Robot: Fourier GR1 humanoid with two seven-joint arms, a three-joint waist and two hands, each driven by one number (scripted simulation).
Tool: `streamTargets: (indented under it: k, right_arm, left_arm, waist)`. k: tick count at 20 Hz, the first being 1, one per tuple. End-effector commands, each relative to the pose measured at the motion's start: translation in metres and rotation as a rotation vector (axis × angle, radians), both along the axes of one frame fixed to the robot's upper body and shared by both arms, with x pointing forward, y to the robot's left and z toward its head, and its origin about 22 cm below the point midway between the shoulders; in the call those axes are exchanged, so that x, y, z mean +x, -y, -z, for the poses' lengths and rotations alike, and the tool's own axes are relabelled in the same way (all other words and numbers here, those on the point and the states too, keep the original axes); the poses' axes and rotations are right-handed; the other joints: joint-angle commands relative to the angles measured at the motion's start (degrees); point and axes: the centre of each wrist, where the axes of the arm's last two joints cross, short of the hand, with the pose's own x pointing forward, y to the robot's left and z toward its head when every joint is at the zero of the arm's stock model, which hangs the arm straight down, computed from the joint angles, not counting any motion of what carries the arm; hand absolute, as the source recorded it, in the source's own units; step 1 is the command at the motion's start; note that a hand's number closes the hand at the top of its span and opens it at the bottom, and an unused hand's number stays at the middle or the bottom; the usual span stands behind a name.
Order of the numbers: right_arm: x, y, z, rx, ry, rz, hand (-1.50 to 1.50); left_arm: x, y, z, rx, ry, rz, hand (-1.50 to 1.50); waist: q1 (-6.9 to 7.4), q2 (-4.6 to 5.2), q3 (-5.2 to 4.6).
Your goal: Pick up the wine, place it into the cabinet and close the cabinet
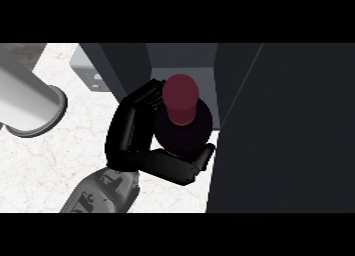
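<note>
Wine bottle [181, 117] upright at open cabinet [283, 130] mouth, over marble counter [54, 165]. Left hand [147, 150] wrapped around bottle, fingers one side, thumb the other. Left forearm [21, 97] at lower left, right hand out of view.

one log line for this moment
phase: carrying wine to cabinet | left hand: curled round wine bottle | bottle: upright, at open cabinet front | right hand: not seen

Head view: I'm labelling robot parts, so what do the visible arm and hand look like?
One arm shows: a grey forearm with dark markings on its casing, ending in a glossy black hand with long, segmented fingers and a thick thumb. No cables or sleeves show.
</note>
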Motion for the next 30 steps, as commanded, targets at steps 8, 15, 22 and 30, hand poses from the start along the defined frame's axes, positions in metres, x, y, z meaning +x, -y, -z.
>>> streamTargets:
  k: [8,15,22,30]
  right_arm:
    - [-0.03,0.002,-0.01,0.015,0.014,-0.062,-1.5]
    - [-0.034,-0.002,-0.013,0.052,0.037,-0.046,-1.5]
    - [-0.022,-0.004,-0.008,0.044,0.029,-0.043,-1.5]
    - [-0.023,-0.001,-0.009,0.03,0.026,-0.039,-1.5]
  left_arm:
    - [0.018,0.031,-0.003,0.047,0.016,-0.078,1.5]
    - [0.023,0.04,0.016,0.013,-0.009,-0.095,1.5]
    - [0.036,0.027,0.045,-0.031,-0.046,-0.135,1.5]
    - [0.041,0.033,0.083,0.106,-0.018,-0.173,1.5]
  waist:
    - [0.03,-0.01,-0.02]
    - [-0.32,0.02,-0.05]
    - [-0.05,0.06,-0.04]
    - [-0.25,0.08,-0.04]
